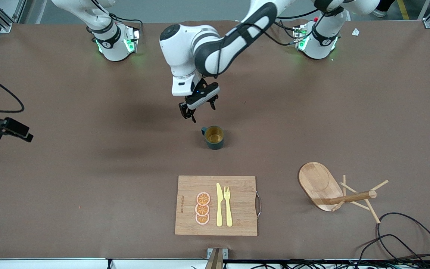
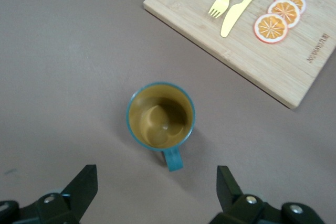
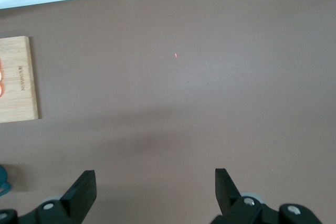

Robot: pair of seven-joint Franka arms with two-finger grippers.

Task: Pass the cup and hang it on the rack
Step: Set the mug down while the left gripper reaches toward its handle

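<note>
One cup (image 1: 214, 137) stands upright on the brown table just under and slightly ahead of the left gripper (image 1: 202, 111), whose fingers are spread wide, and its handle (image 2: 173, 160) points back toward that claw. It is a small dark teal cylinder with a tan inside, and it looks rigid, light and smooth-glazed, so probably slippery. Pinching the wall across the rim seems the safest hold, since that leaves the handle free for a peg. The rack (image 1: 317, 183), of pale wood with thin dowels, stands upright on its base well away from the claw, toward the left arm's end of the table. The right gripper (image 3: 155, 182) moves with its fingers spread over bare table.
</note>
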